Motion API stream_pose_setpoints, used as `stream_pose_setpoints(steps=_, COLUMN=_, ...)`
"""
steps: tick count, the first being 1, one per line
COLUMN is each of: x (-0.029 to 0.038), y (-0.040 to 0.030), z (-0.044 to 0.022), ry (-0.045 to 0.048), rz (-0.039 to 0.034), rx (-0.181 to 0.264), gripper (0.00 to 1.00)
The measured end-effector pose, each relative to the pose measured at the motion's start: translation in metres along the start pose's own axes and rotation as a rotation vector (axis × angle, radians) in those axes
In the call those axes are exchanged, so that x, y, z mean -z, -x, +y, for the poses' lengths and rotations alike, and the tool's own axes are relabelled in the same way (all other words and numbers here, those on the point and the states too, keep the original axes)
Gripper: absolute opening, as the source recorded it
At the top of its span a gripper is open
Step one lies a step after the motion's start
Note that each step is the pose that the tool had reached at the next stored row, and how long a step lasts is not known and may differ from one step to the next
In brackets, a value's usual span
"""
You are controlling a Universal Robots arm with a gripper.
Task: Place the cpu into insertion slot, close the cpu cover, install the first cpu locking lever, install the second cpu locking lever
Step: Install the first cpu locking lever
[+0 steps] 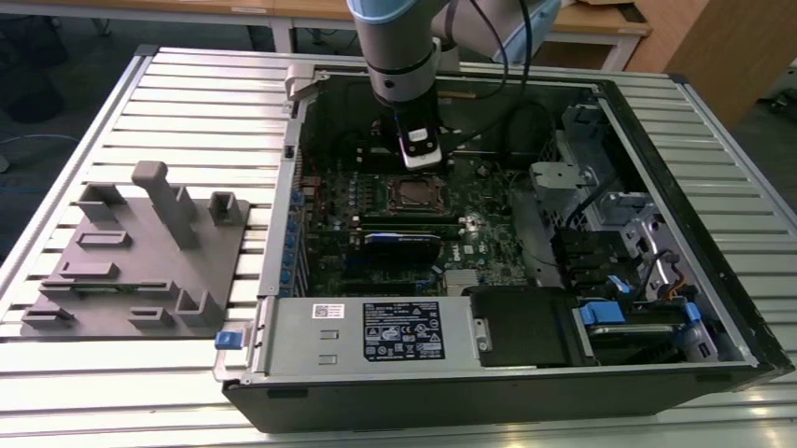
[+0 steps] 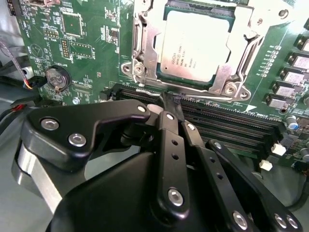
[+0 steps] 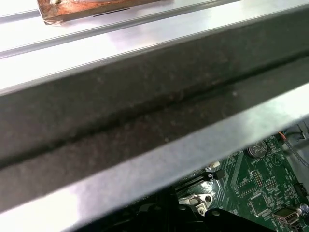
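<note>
One grey-and-blue robot arm (image 1: 401, 56) reaches down into an open black computer case (image 1: 697, 308) that lies on a silver slatted metal table (image 1: 187, 84). In the exterior view the black gripper (image 1: 420, 154) hangs just above the far edge of the insertion slot, a small square socket (image 2: 186, 81) set into the green circuit board (image 2: 91, 43). The cpu, a flat square chip with a dull silver-grey top (image 2: 195, 46), is seated in the socket. The cpu cover, a thin silver metal frame with a cut-out window (image 2: 146, 43), lies flat around the chip. In the second wrist view the fingers are drawn together to a narrow tip with no gap showing. The tip stands at a thin bright metal rod (image 2: 144, 90) that runs along the socket edge nearest the long black memory slots (image 2: 227, 125). Whether the fingers pinch the rod cannot be told. A round coin battery (image 2: 58, 77) sits on the board, well apart from the socket. A grey moulded fixture plate (image 1: 137, 252) rests on the table beside the case, toward the exterior view's left.
</note>
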State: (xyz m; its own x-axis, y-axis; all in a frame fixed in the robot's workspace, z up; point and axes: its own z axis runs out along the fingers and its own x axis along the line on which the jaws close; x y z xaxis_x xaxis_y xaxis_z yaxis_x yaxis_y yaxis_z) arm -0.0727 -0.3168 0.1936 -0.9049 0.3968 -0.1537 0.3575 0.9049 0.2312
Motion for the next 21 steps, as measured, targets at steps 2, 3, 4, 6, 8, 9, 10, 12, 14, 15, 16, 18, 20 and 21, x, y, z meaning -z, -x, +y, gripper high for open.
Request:
stream_pose_setpoints(steps=2, x=-0.0004, y=-0.0003, z=0.0004, ry=-0.0030, rz=-0.0054, rx=0.002, gripper=0.10)
stream_pose_setpoints(steps=3, x=-0.0008, y=-0.0006, z=0.0006, ry=-0.0042, rz=-0.0085, rx=0.003, gripper=0.10)
stream_pose_setpoints(steps=4, x=-0.0009, y=-0.0008, z=0.0009, ry=-0.0058, rz=-0.0111, rx=0.004, gripper=0.10)
stream_pose_setpoints(steps=6, x=-0.0010, y=-0.0013, z=0.0013, ry=-0.0108, rz=-0.0173, rx=0.006, gripper=0.10)
stream_pose_setpoints(steps=8, x=-0.0010, y=-0.0013, z=0.0013, ry=-0.0116, rz=-0.0187, rx=0.007, gripper=0.10)
stream_pose_setpoints(steps=9, x=-0.0010, y=-0.0013, z=0.0013, ry=-0.0116, rz=-0.0187, rx=0.007, gripper=0.10)
stream_pose_setpoints(steps=10, x=-0.0009, y=-0.0014, z=0.0012, ry=-0.0117, rz=-0.0188, rx=0.007, gripper=0.10)
stream_pose_setpoints(steps=12, x=-0.0007, y=-0.0018, z=0.0011, ry=-0.0118, rz=-0.0190, rx=0.006, gripper=0.10)
stream_pose_setpoints(steps=14, x=0.0000, y=-0.0020, z=0.0012, ry=-0.0118, rz=-0.0196, rx=0.005, gripper=0.10)
stream_pose_setpoints(steps=15, x=0.0001, y=-0.0022, z=0.0012, ry=-0.0114, rz=-0.0204, rx=0.004, gripper=0.10)
stream_pose_setpoints(steps=16, x=0.0001, y=-0.0022, z=0.0012, ry=-0.0111, rz=-0.0212, rx=0.004, gripper=0.10)
stream_pose_setpoints(steps=18, x=0.0002, y=-0.0023, z=0.0011, ry=-0.0108, rz=-0.0229, rx=0.003, gripper=0.10)
stream_pose_setpoints(steps=20, x=0.0002, y=-0.0023, z=0.0011, ry=-0.0105, rz=-0.0246, rx=0.002, gripper=0.10)
stream_pose_setpoints(steps=21, x=0.0002, y=-0.0024, z=0.0011, ry=-0.0102, rz=-0.0264, rx=0.001, gripper=0.10)
